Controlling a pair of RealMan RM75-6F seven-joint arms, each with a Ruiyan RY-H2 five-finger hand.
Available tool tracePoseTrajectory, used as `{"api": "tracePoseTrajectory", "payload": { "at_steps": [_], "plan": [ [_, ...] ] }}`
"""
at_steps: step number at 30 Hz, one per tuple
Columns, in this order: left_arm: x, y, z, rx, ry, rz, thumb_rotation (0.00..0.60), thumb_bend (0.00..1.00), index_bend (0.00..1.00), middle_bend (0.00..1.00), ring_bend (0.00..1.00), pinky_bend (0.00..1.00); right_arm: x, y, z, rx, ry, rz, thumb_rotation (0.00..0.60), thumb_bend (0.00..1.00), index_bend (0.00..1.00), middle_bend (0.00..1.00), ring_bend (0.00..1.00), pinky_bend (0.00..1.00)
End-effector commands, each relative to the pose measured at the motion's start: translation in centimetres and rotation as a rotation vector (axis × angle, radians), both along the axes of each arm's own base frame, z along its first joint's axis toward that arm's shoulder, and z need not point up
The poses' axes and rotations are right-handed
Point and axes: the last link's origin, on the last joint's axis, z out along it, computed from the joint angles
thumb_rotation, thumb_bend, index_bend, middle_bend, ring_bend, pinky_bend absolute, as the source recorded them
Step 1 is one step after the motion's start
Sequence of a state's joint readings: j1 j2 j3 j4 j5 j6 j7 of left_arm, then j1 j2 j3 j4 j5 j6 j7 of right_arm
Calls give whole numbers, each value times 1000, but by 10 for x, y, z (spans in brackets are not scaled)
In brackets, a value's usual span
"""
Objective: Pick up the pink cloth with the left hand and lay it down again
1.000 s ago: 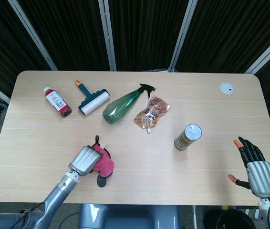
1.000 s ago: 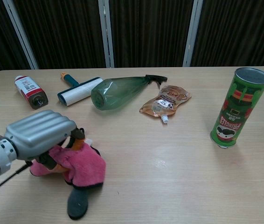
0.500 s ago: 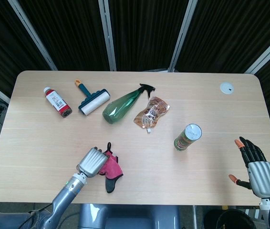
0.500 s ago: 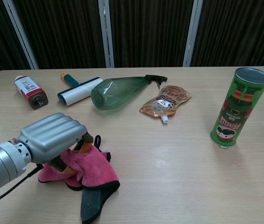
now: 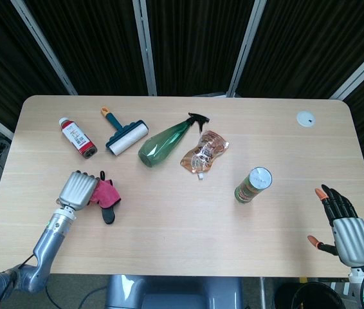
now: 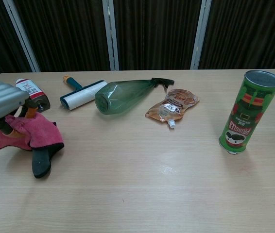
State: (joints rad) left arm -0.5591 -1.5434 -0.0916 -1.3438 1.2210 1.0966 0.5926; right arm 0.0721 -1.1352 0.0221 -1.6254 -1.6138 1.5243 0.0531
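Pink fabric was bunched under the curled fingers (image 6: pixel 26 111) of the left hand (image 5: pixel 78 190), which grasped the pink cloth (image 6: pixel 30 132) from above. Over the last second the hand had carried it from the front edge of the table (image 5: pixel 188 225) toward the left edge, and the cloth now sat near that edge, in front of the red-and-white bottle (image 5: pixel 77 136). Its dark end (image 6: pixel 41 162) trailed onto the tabletop in the chest view, so it seemed low and partly touching the wood. That suggested the pick-up was done and the laying-down close, though the grip was not yet let go.

The right hand (image 5: pixel 343 222) hung off the front right corner with its fingers spread, holding nothing.

As for containers, the green spray bottle (image 5: pixel 166 141) lay on its side near the middle of the back half; whether it held any liquid could not be told. Beside it lay the clear refill pouch (image 5: pixel 204 152), with amber contents. The green crisp can (image 5: pixel 253 185) stood upright toward the right, lid on, contents hidden. The lint roller (image 5: pixel 123 134) lay between the two bottles.
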Motion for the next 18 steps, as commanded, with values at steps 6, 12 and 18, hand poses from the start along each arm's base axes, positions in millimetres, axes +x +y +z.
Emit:
{"api": "tracePoseTrajectory", "payload": {
  "at_steps": [6,12,18],
  "plan": [
    [20,30,25,92,-71,8,600,500,860,668,565,558,0,0,0,1,0,1,600,42,0,0,0,116],
    [28,46,19,130,-89,19,600,500,857,654,557,547,0,0,1,-2,-6,0,600,41,0,0,0,115],
    [20,54,14,130,-73,78,600,273,560,337,315,353,-1,-1,1,2,-9,-2,600,42,0,0,0,114]
  ]
}}
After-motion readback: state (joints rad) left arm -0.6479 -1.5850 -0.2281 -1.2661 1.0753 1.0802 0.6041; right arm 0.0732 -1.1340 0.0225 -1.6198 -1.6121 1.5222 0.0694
